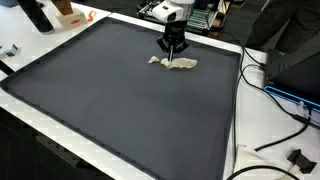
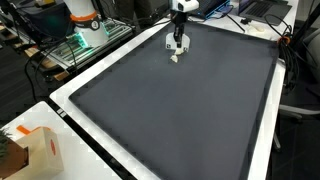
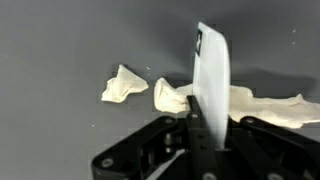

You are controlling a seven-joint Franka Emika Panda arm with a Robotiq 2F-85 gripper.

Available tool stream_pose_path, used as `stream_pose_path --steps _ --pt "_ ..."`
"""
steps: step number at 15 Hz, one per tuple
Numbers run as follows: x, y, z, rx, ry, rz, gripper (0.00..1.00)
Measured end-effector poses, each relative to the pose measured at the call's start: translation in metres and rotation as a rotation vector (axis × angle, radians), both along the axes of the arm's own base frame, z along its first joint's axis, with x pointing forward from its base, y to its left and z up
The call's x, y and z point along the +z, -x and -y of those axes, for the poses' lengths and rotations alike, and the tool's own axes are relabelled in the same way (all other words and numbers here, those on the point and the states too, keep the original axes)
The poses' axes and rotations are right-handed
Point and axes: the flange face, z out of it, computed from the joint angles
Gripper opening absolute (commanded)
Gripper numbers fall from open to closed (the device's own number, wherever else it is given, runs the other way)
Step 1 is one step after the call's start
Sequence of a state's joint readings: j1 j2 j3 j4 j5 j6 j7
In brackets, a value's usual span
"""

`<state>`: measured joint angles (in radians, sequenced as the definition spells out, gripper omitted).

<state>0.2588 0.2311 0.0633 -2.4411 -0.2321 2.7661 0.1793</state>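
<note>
a dark mat (image 1: 120, 110) covers most of a white table (image 1: 262, 115), with black cables (image 1: 285, 140) trailing off its right side. the arm (image 2: 181, 8) reaches down over the far part of the mat, right of centre. its claw (image 1: 173, 56) sits on a crumpled white tissue (image 3: 265, 103) lying there. in the wrist view the jaws look drawn together, with an upright thin white thing pinched between them. a smaller torn scrap (image 3: 124, 85) lies just left of the tissue, apart from it.

the tissue looks very light, soft and limp, so it should sag, and probably tear if dragged across the mat. a raised fold seems the best hold, as flat parts offer the fingers little.
</note>
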Motion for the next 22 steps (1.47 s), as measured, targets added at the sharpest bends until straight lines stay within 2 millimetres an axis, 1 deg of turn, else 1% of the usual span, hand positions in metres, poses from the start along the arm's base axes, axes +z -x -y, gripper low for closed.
stream_pose_path --steps 4,10,14,18,22 --pt "-0.002 -0.011 -0.004 0.007 -0.025 0.045 0.01" --pt "0.002 -0.044 -0.012 0.017 -0.037 0.092 0.01" --pt "0.001 -0.062 -0.018 0.019 -0.022 0.078 0.01" --pt "0.000 -0.065 -0.020 0.017 -0.006 0.052 0.01" --pt "-0.001 -0.058 -0.019 0.018 -0.003 0.043 0.01"
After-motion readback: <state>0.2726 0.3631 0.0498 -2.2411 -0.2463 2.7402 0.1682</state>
